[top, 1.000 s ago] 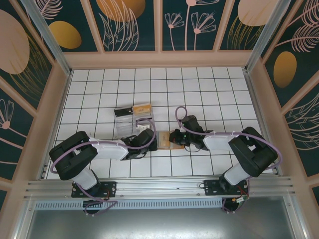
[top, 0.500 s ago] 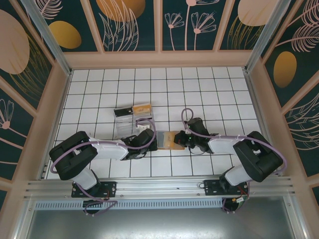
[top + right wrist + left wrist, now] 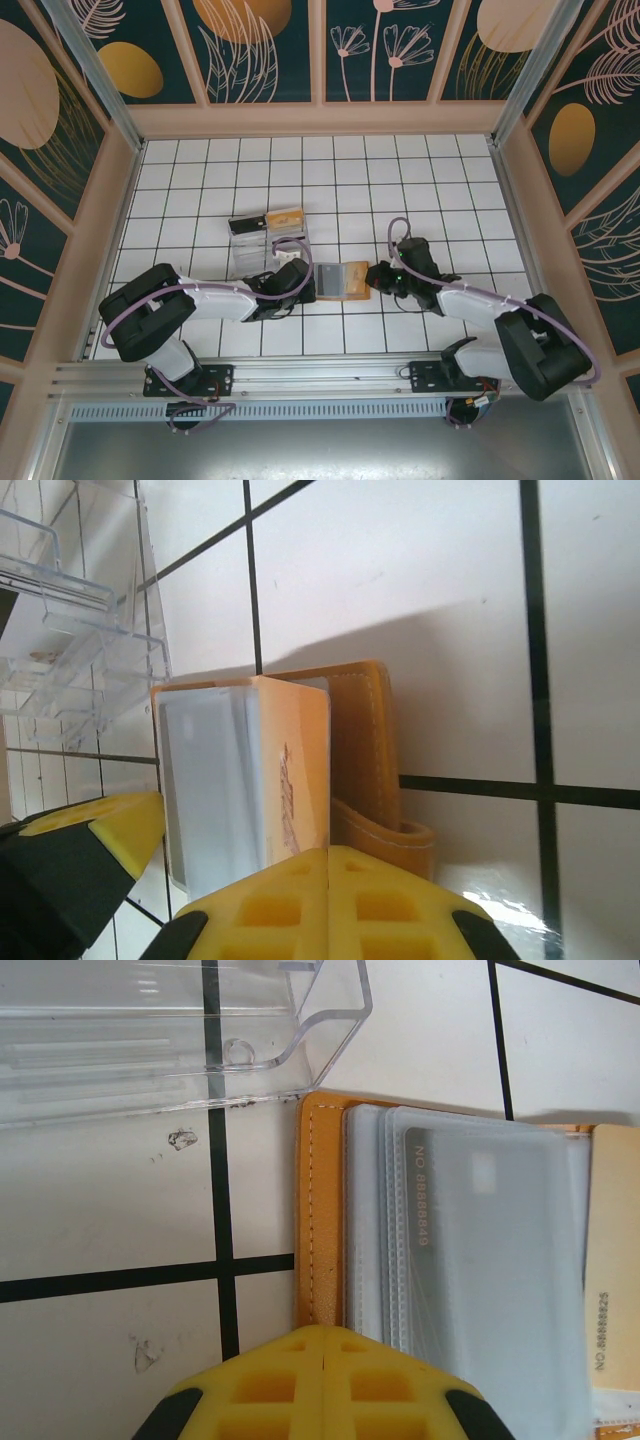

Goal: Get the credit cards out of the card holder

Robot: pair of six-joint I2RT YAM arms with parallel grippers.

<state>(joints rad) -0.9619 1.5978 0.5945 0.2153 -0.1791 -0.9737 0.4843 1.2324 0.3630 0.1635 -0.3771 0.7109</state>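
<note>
White gridded table [image 3: 440, 170]: you have one open card holder [image 3: 342, 281] lying mid-table, two credit cards [image 3: 490, 1250] showing in it, and one clear tray [image 3: 265, 245] behind.
Left gripper [image 3: 305, 280] and right gripper [image 3: 375, 280] both have their jaws pressed together, one at each edge of the holder.

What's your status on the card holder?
Both grippers shut: left gripper at card holder edge, right gripper at tan card. Grey card in sleeve. Clear tray alongside, not blocking.
</note>
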